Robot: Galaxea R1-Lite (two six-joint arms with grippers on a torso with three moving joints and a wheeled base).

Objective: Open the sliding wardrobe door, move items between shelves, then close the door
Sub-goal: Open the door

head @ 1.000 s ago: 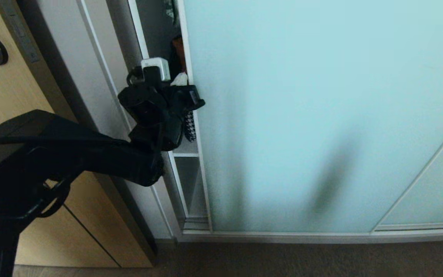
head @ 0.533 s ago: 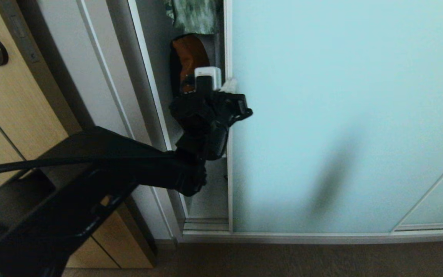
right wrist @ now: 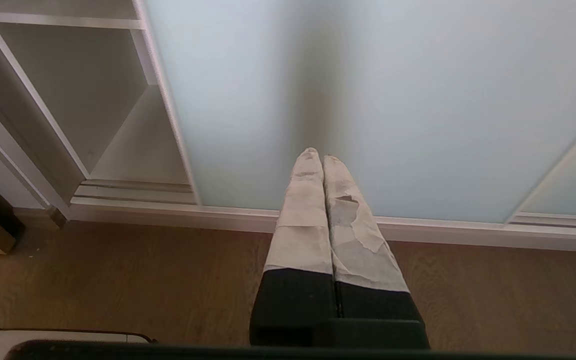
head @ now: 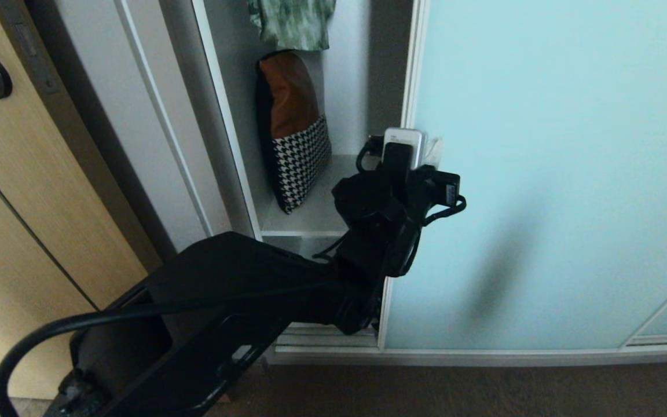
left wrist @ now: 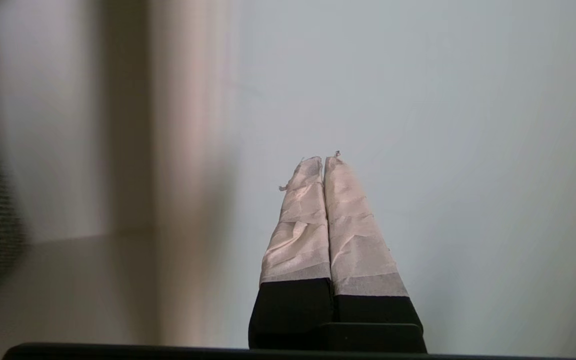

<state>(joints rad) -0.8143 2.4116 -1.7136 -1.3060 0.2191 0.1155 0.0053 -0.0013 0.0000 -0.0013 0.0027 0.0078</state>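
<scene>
Farther-slid door (head: 542,174) — frosted pale aqua

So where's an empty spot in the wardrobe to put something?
The white shelf is bare between the houndstooth cushion and the sliding wardrobe door. The lower compartment looks empty too. It's crowded at the door's edge, where the shut left gripper is.

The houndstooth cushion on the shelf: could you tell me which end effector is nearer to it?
Left. The left end effector is at the sliding door's edge beside the cushion; the right end effector is farther off, facing the door.
</scene>
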